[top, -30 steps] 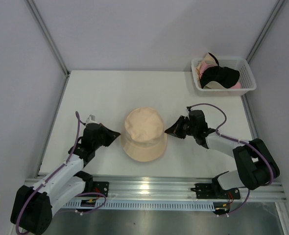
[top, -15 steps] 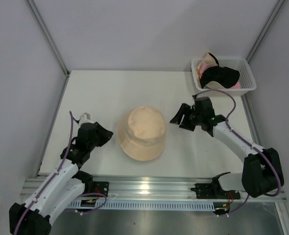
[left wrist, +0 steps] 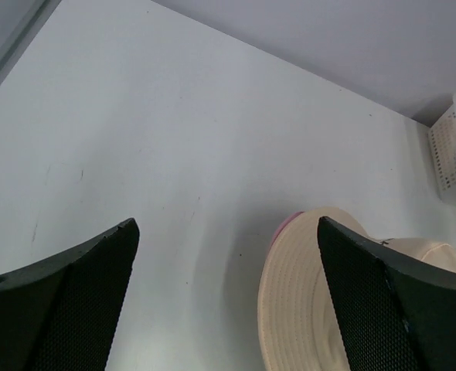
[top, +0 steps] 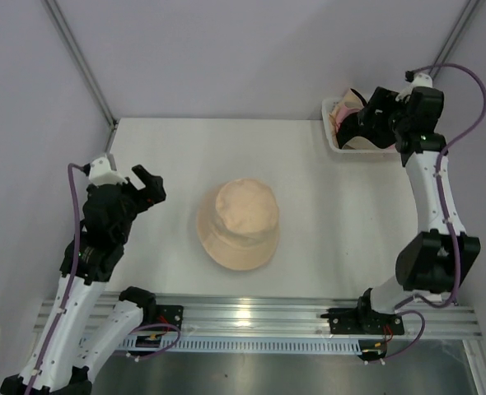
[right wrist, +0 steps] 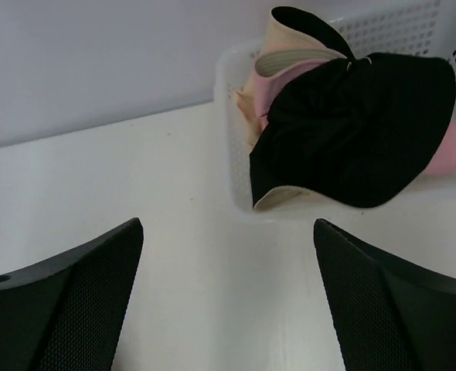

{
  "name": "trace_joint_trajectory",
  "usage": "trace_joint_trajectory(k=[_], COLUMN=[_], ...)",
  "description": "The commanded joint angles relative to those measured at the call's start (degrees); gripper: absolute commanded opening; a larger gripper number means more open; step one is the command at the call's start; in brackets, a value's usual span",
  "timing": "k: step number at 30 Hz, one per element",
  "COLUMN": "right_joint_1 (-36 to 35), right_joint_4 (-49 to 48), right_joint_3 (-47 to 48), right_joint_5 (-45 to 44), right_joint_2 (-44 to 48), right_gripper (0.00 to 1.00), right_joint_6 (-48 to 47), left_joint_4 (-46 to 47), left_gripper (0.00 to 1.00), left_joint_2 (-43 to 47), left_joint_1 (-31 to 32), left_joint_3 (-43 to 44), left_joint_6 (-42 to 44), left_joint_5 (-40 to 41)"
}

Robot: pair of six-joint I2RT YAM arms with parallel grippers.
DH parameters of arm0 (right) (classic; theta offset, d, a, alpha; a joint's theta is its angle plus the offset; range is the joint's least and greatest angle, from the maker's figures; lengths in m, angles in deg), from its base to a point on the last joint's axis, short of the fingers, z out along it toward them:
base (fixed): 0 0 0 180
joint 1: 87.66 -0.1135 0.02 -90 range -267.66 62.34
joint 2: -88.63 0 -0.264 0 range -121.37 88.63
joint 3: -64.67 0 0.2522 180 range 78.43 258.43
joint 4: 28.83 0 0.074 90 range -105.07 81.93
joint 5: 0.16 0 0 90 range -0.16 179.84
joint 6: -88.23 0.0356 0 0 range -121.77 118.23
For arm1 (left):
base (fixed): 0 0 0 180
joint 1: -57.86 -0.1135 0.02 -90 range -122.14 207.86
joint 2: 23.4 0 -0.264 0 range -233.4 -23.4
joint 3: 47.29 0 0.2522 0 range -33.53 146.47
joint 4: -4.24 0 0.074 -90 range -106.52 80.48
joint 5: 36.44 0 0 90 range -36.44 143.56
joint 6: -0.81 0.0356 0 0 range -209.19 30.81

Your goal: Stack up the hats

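Soft pale peach fabric bucket hat point(top: 241, 222): sits crown up on the white worktop point(top: 185, 156), a little nearer than centre, between the two arms and touching neither. Shows, from the left wrist camera, a thin sliver of pink at the far edge of its brim; cannot tell whether lining or another hat underneath.

Left jaws: spread wide, holding nothing, up over the left side of the worktop, well apart from the peach hat. Black fingers point(left wrist: 73, 309) stand far apart at the lower corners of the wrist view, the hat's brim just ahead of the right one.

Right jaws: likewise spread wide and empty, at the far right corner, just short of the white plastic lattice basket point(right wrist: 236, 154) and pointing toward it.

Inside the basket: a black fabric hat point(right wrist: 352, 131) on top, tilted, with the pale underside of its brim showing at the near edge; a pink hat point(right wrist: 454, 151) beneath it, peeking out on both sides; a cream-beige hat point(right wrist: 286, 31) standing on edge at the far left.
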Motion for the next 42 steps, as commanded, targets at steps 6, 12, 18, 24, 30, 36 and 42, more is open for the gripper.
trace_joint_trajectory(k=[6,12,18,24,30,36,42], right_joint_1=[-5.69,-0.43,3.80,1.08,-0.15,-0.86,-1.56], right_joint_4=[3.36,3.70,-10.40,-13.79,-15.98,-13.44,-10.28], right_joint_3=[12.06,14.43,-0.84,-2.36,-2.53,-2.27,-2.36], right_joint_5=[-19.74,-15.39,-5.43,-7.28,-8.41,-9.82,-10.61], right_joint_2=[-18.90,-21.28,-14.09,-15.20,-17.06,-18.20,-18.38], right_gripper=[0.99,1.00,1.00,1.00,0.99,1.00,0.96], right_joint_6=[-31.94,-9.85,23.83,34.83,40.19,40.56,38.54], left_joint_4=[5.92,8.20,9.53,10.32,10.50,10.32,10.32], left_gripper=[1.00,1.00,1.00,1.00,1.00,1.00,1.00], left_joint_2=[-8.04,-11.83,-13.94,-13.94,-12.63,-11.39,-10.43], left_joint_1=[-0.94,-3.04,-4.19,-5.33,-6.21,-7.44,-8.58], left_joint_3=[2.62,2.88,2.80,1.39,0.07,-1.25,-2.91], left_joint_6=[8.76,8.94,8.06,7.27,7.09,7.00,6.92], left_joint_5=[-2.24,-3.73,-5.75,-7.07,-7.25,-7.69,-8.21])
